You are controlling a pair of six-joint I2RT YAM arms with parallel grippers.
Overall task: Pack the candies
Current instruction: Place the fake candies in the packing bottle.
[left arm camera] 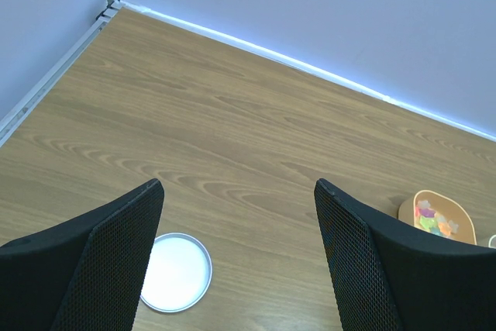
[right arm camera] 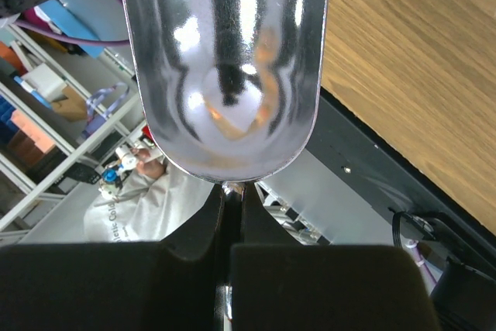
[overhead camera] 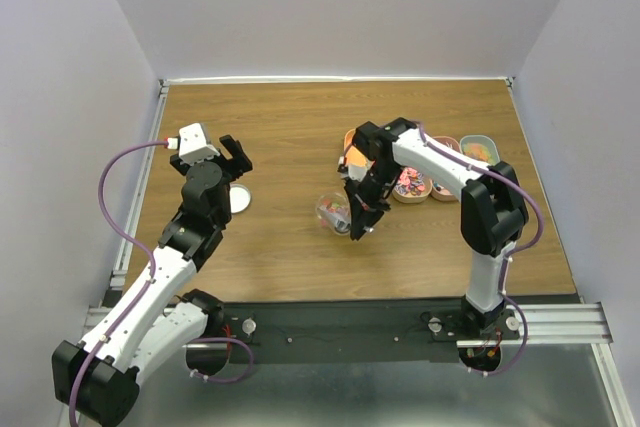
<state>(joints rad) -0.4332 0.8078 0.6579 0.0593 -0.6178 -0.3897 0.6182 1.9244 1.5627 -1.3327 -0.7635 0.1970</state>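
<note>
Small multicoloured candies (overhead camera: 411,184) fill several oblong trays at the right middle of the table, and some show in a clear jar (overhead camera: 333,212) beside them. In the top view my right gripper (overhead camera: 362,205) hangs next to the jar, shut on the thin handle of a metal scoop (right arm camera: 225,67). The shiny bowl of the scoop shows no candies. The right wrist view has the right gripper (right arm camera: 232,191) pinching that handle. My left gripper (overhead camera: 228,155) stands open over bare wood at the left. Nothing lies between the fingers of the left gripper (left arm camera: 239,187). One tray's candies (left arm camera: 434,218) show at the lower right of the left wrist view.
A round white lid (overhead camera: 240,199) lies flat on the table just below my left gripper; the lid (left arm camera: 177,273) sits beside the left finger (left arm camera: 116,253). A peach tray (left arm camera: 411,205) lies at the right. Pale walls close the table on three sides.
</note>
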